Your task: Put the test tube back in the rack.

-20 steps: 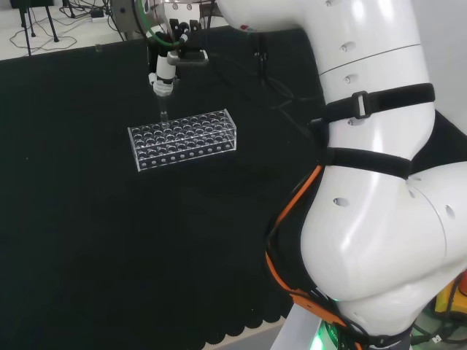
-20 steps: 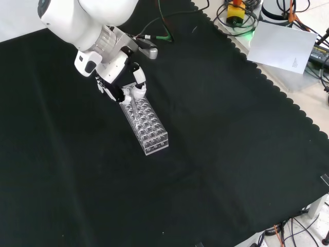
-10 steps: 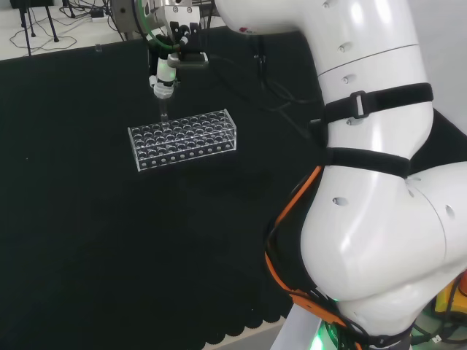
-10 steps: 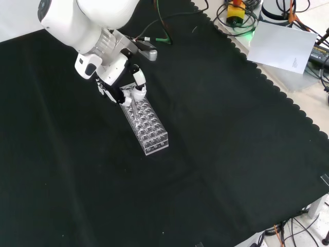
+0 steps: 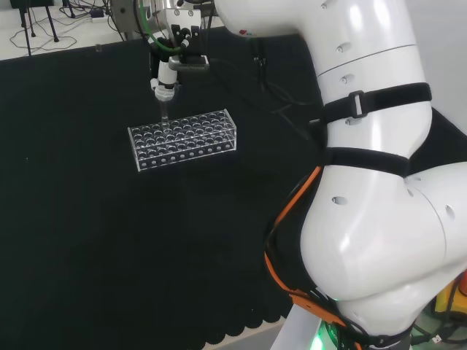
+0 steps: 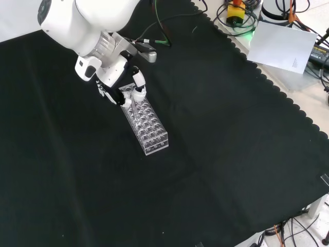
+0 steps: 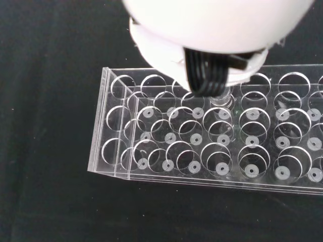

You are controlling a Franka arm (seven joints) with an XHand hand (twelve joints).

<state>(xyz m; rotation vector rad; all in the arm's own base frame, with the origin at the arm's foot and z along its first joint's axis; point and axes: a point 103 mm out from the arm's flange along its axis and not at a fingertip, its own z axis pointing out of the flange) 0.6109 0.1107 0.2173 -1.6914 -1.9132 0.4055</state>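
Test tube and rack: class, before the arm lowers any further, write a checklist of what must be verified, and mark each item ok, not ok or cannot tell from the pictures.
1. The robot hand holds the test tube: ok, fingers curled round its top.
2. Tube upright: ok in the head view.
3. Tube over the clear rack, near its far left end in the head view: ok.
4. Tube tip centred on one hole: cannot tell; the robot hand blocks it in the wrist view.
5. Holes nearby free: ok, those visible in the wrist view look empty.
6. Rack flat on the black cloth: ok.
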